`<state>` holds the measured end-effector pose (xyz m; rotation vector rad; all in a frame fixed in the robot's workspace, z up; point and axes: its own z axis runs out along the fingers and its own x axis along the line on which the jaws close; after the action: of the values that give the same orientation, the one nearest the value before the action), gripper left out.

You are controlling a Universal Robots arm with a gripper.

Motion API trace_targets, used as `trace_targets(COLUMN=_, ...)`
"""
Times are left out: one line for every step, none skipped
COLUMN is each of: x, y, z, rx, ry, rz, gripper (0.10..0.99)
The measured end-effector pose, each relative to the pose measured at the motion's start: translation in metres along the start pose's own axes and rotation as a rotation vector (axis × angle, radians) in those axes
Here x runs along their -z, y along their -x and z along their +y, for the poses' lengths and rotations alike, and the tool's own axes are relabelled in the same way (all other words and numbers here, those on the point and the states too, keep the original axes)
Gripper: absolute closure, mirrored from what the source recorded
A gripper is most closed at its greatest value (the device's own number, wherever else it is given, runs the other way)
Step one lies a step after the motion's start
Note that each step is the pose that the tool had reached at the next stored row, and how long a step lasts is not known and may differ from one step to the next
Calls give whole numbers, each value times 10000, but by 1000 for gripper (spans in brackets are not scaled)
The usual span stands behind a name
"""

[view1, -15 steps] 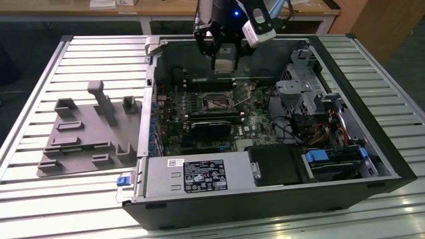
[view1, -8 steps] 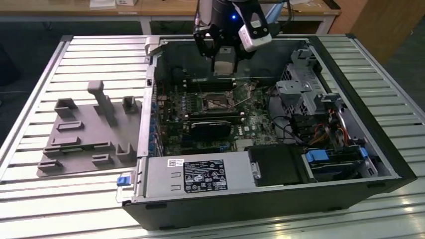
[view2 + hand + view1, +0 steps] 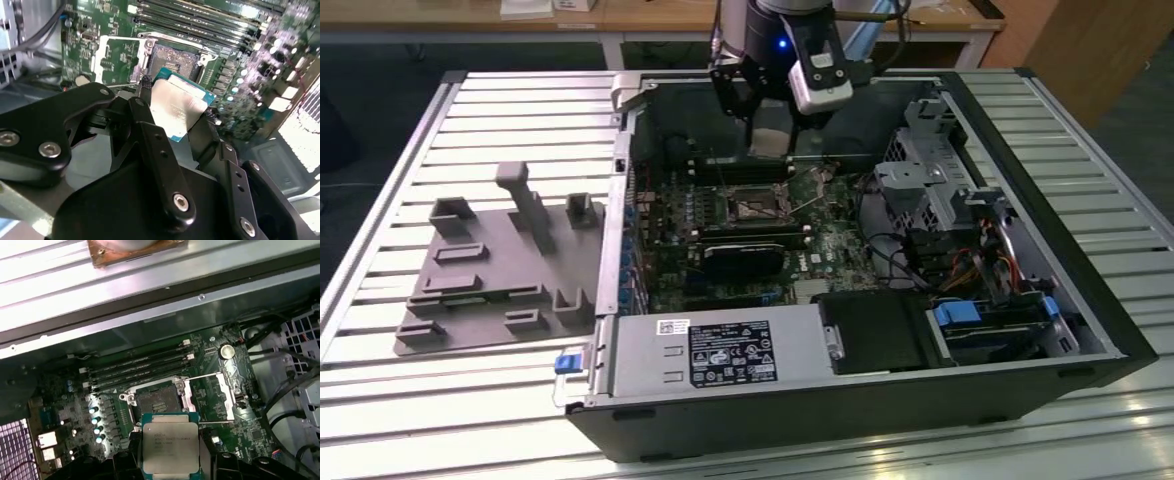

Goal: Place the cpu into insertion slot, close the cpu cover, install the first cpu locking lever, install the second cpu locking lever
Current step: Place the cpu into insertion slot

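Exterior view: gripper (image 3: 771,140) seen low inside open case (image 3: 1067,300), near slot (image 3: 750,207). Case set on slatted table (image 3: 454,400); grey fixture (image 3: 494,270) laid at exterior view's left.

Second wrist view: cpu (image 3: 177,107) clamped by its edges between black fingers (image 3: 144,102), held clear of slot (image 3: 175,60), not seated. Cover (image 3: 119,38) swung open beside slot.

First wrist view: cpu (image 3: 170,450) gripped, metal top turned to camera, held just short of slot (image 3: 159,402). Socket left bare. Cover (image 3: 229,399) folded open beside it. Memory slots (image 3: 140,367) seen beyond.
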<state>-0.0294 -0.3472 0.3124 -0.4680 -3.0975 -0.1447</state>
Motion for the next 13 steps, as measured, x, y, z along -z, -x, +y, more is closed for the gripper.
trace_targets(x=-8, y=0, z=-1, rx=-191, ry=3, rz=-17, gripper=549)
trace_targets(x=-16, y=0, z=-2, rx=-369, ry=6, rz=-33, gripper=549)
trace_targets(x=-25, y=0, z=-2, rx=-549, ry=10, rz=-50, gripper=549)
trace_targets(x=-33, y=1, z=-3, rx=-724, ry=14, rz=-66, gripper=549)
trace_targets(x=-41, y=1, z=-4, rx=-899, ry=17, rz=-82, gripper=549)
trace_targets(x=-49, y=1, z=-5, rx=-1074, ry=20, rz=-97, gripper=549)
trace_targets(x=-57, y=1, z=-5, rx=-1242, ry=24, rz=-113, gripper=549)
trace_targets(x=-65, y=0, z=-6, rx=-1417, ry=27, rz=-128, gripper=549)
trace_targets(x=-72, y=-1, z=-7, rx=-1543, ry=29, rz=-140, gripper=549)
trace_targets(x=-81, y=-1, z=-7, rx=-1689, ry=32, rz=-153, gripper=549)
trace_targets(x=-90, y=-1, z=-8, rx=-1825, ry=35, rz=-165, gripper=549)
trace_targets(x=-99, y=-1, z=-8, rx=-1958, ry=37, rz=-177, gripper=549)
trace_targets(x=-107, y=-2, z=-9, rx=-2096, ry=40, rz=-189, gripper=549)
